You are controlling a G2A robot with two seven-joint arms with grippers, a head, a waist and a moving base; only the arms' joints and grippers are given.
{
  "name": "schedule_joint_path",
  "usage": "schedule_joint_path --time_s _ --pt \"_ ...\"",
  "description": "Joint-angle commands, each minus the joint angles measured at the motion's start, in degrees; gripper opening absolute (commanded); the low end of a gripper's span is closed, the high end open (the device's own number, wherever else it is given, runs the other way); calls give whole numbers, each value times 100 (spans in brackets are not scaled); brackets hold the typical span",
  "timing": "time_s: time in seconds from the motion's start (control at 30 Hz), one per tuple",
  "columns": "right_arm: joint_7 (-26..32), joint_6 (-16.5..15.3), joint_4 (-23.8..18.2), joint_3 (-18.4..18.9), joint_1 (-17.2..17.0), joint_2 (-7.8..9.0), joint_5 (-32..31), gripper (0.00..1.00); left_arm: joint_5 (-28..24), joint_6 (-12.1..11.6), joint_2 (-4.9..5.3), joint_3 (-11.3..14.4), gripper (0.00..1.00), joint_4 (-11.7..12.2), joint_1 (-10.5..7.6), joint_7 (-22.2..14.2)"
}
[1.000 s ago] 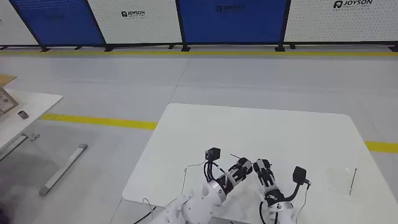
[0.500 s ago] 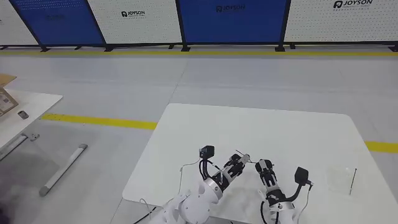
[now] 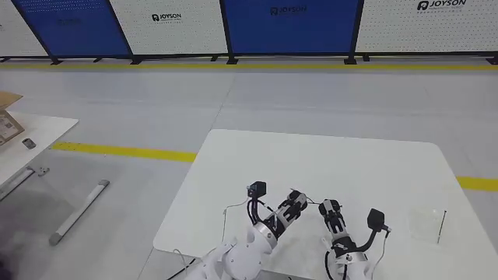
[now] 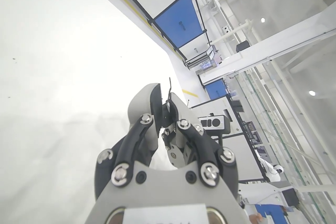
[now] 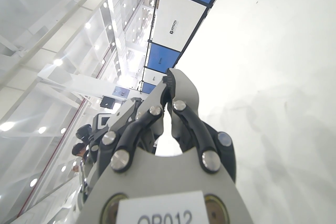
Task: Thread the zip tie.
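My left gripper (image 4: 164, 93) is shut on a thin black zip tie (image 4: 169, 84), whose short end sticks out past the fingertips. In the top view this gripper (image 3: 296, 198) hovers low over the near part of the white table (image 3: 311, 155). My right gripper (image 3: 327, 206) sits close beside it, a small gap apart. In the right wrist view the right gripper (image 5: 168, 78) is shut, its dark pads pressed together, and a small black piece of the zip tie shows at its fingertips.
A clear shallow tray (image 3: 424, 222) lies near the table's right edge with a black zip tie (image 3: 441, 225) along its side. The table's near edge runs just behind both arms. The far half of the table is bare.
My left gripper has drawn back to the left, away from the right gripper. The right gripper has barely moved.
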Motion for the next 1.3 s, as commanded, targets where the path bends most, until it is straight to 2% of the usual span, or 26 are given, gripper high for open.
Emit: schedule_joint_path --time_s 0.0,0.07,0.23,0.3,0.33,0.47,0.67,0.9,1.2,1.23,1.27 --pt "-7 -7 0 1 -3 0 -5 0 9 7 -3 16 5 17 -14 -10" --pt "-20 -2 -3 2 -5 0 -29 0 7 8 -5 22 3 28 -25 -7" --pt "-61 13 -7 -16 -9 -2 -98 0 6 6 -5 20 5 45 -37 -16" --pt "-67 9 -3 -25 -9 -2 -127 0 9 8 -5 22 9 50 -42 -27" --pt "-67 8 -2 -28 -8 -2 -134 0 5 8 -5 24 20 53 -43 -35" --pt "-70 15 6 -42 -1 -4 -172 0 21 26 -10 54 20 89 -74 -54" --pt "-85 49 18 -61 10 -6 -245 0 22 48 -13 60 15 101 -90 -50" --pt "-120 51 22 -89 18 -11 -315 0 33 76 -13 65 0 103 -99 -73" --pt "-141 63 23 -88 25 -19 -267 0 55 74 -14 100 0 101 -101 -115" --pt "-118 100 29 -86 36 -19 -260 7 43 66 -14 99 0 100 -99 -116" --pt "-77 140 30 -87 54 -20 -250 51 22 55 -15 97 0 99 -97 -116"
